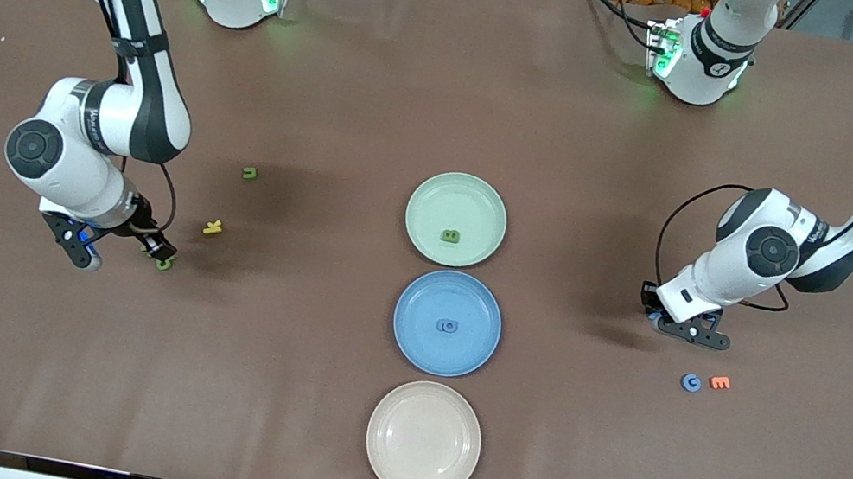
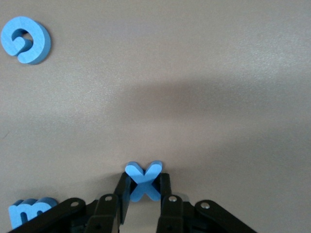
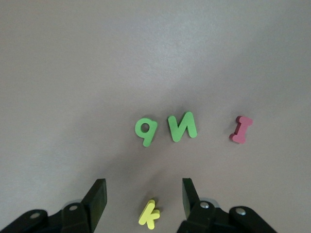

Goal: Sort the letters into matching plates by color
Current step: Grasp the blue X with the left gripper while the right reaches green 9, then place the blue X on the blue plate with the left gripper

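Two grippers are working, each at its own arm's end of the table. The right gripper (image 1: 125,259) is hanging above the table with its fingers partly open, gripping nothing. A green letter (image 1: 164,263) is lying just beside one fingertip, with a yellow k (image 1: 212,228) at about one o'clock of it. Its wrist view is also showing a green N (image 3: 182,126) and a red I (image 3: 241,129), both readable. Mid-table, the green plate (image 1: 423,186) is holding one green piece (image 1: 450,236). At six o'clock of it the blue plate (image 1: 408,346) is holding a blue piece (image 1: 447,326), and the cream plate (image 1: 391,466) is lying at six again. The left gripper (image 1: 662,321) is pinching a blue x (image 2: 143,180) by its lower legs only. A blue ring letter (image 1: 690,382) and an orange letter (image 1: 719,382) are lying at about five o'clock of it. With so shallow a hold, the x is likely to be twisting or slipping out on the way to the blue plate. The right fingers, closing carelessly, could be flicking the green letter away or taking the k, which has no matching plate. The forearm lettering is too small to read.
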`<action>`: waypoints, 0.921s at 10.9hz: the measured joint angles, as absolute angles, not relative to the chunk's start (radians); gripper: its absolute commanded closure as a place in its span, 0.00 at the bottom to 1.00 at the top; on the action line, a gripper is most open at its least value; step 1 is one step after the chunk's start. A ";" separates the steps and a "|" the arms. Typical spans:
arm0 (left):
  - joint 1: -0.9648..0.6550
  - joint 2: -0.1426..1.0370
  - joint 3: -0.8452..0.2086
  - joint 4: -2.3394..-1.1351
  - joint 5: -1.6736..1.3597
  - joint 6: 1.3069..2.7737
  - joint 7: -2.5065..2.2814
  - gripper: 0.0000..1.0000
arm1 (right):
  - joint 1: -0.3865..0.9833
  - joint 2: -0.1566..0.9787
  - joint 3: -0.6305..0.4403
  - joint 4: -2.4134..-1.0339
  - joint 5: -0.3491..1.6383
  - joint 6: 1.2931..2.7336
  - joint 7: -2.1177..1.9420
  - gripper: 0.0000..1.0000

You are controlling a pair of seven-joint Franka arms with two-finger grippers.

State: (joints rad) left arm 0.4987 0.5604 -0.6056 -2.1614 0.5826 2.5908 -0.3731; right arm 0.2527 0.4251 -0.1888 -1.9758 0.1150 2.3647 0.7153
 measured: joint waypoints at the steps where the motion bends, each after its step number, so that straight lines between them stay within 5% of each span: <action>1: 0.499 0.560 -0.608 -2.162 0.582 2.591 -0.373 1.00 | 0.253 0.440 -0.189 -1.977 0.115 2.364 0.715 0.21; 2: 0.499 0.561 -0.611 -2.162 0.580 2.591 -0.373 1.00 | 0.253 0.453 -0.189 -1.977 0.115 2.366 0.715 0.00; 10: 0.490 0.562 -0.702 -2.054 0.464 2.530 -0.474 1.00 | 0.255 0.481 -0.203 -1.978 0.094 2.486 0.713 0.00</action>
State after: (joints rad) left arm 0.4896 0.5622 -0.7023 -2.0545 0.4636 2.5303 -0.4741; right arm 0.2551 0.4808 -0.2035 -1.9784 0.0937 2.4861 0.7129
